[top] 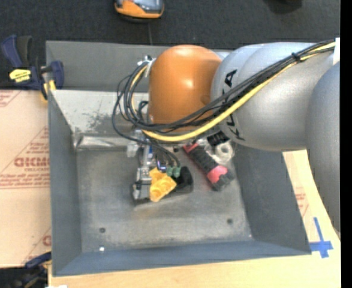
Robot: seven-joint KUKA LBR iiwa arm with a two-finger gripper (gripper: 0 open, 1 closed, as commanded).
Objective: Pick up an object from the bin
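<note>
We saw the hand (142,183) low near the middle of the grey bin (98,221), just beside a yellow piece (162,185) (a black-and-pink tube (210,165) lay nearby); we could not tell whether it was open or closed.

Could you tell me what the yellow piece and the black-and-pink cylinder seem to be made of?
The yellow piece beside the gripper is probably moulded plastic: even bright colour, slight gloss. The black-and-pink cylinder is likely plastic or rubber, with a dull black body and shinier pink end; I cannot tell which.
</note>
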